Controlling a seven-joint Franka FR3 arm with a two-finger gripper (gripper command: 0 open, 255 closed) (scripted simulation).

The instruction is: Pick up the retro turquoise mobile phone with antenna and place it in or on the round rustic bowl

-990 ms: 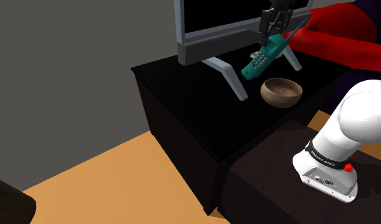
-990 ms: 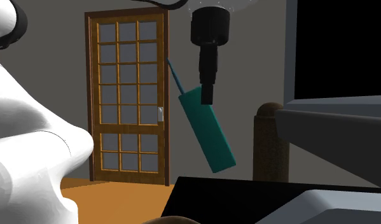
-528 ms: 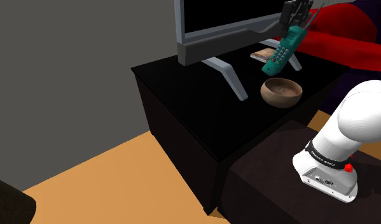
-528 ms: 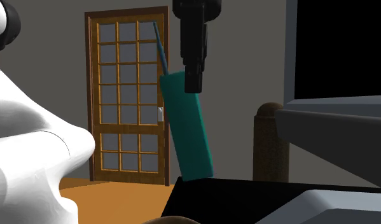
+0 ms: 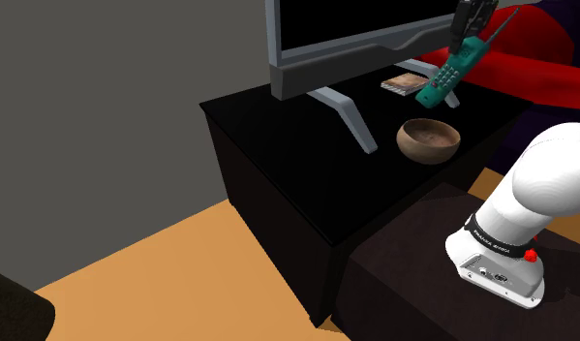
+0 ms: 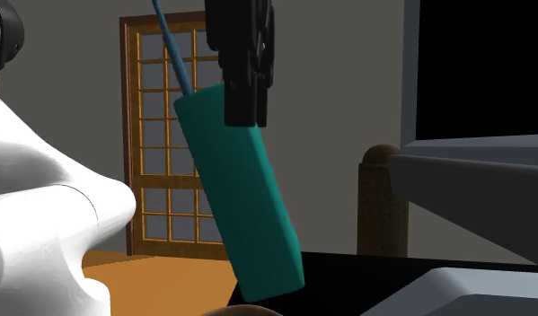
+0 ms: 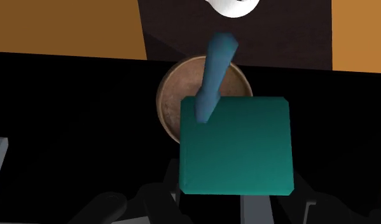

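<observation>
The turquoise phone point(image 5: 444, 77) with a thin antenna hangs tilted in the air, and my black gripper point(image 5: 469, 29) is shut on its upper end. It hovers above and slightly behind the round brown bowl point(image 5: 429, 139) on the black cabinet point(image 5: 297, 155). In the second exterior view the phone point(image 6: 240, 197) is large and close, held by the gripper point(image 6: 244, 94) near its top. The wrist view looks down on the phone's end point(image 7: 236, 145) and antenna point(image 7: 214, 76), with the bowl point(image 7: 173, 95) directly below.
A grey-framed TV point(image 5: 346, 39) on slanted legs point(image 5: 353, 116) stands behind the bowl. A small book point(image 5: 406, 82) lies near the phone. A red shape point(image 5: 530, 58) sits beyond the cabinet. The robot's stand point(image 5: 442, 291) is at the lower right. A glazed door point(image 6: 159, 144) is in the background.
The gripper has carried the phone up and towards the shoulder view's right, from beside the TV leg to above the bowl. In the second exterior view the phone has come closer.
</observation>
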